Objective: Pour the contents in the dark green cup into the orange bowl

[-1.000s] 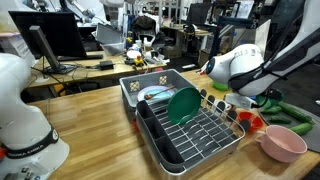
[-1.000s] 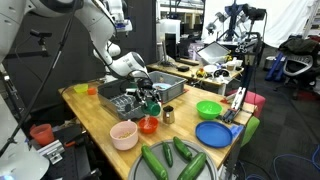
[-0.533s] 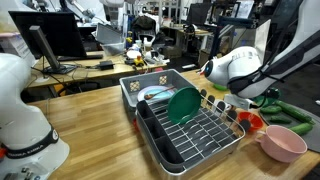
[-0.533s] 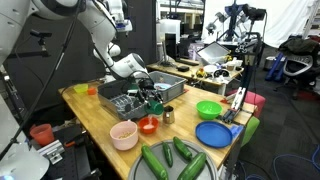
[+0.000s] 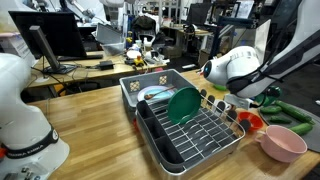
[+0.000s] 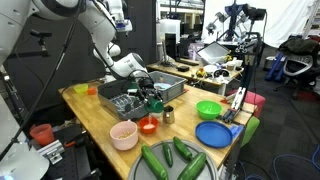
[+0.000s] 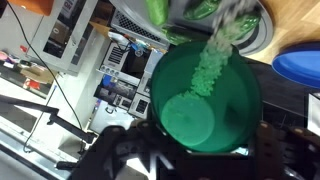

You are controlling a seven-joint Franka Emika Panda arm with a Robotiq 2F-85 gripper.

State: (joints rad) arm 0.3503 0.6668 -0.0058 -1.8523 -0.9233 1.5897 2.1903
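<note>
Counter of pale wood [image 6: 95,112] carries everything, with the white robot arm [image 5: 238,68] reaching in over it. A dark grey wire dish rack [image 5: 205,130] sits on the counter and holds a big round teal-green plate [image 5: 183,104] standing on edge. In an exterior view a flat round blue dish [image 6: 213,133] lies near the counter's front corner, a lime green bowl [image 6: 208,109] just behind it, and a pale pink cup-like bowl [image 6: 123,134] stands near long green cucumbers [image 6: 172,158]. The small shallow orange-red plastic bowl [image 6: 148,125] rests on the counter between the pink bowl and the rack. The small round dark green plastic cup [image 7: 205,100] fills the wrist view, mouth toward the camera, a paler disc at its bottom and a speckled pale green patch on its inner wall. The end effector [image 7: 200,150] is clamped on that cup, its dark fingers [image 7: 120,152] on either side, and holds it above the counter beside the rack, near the orange bowl.
</note>
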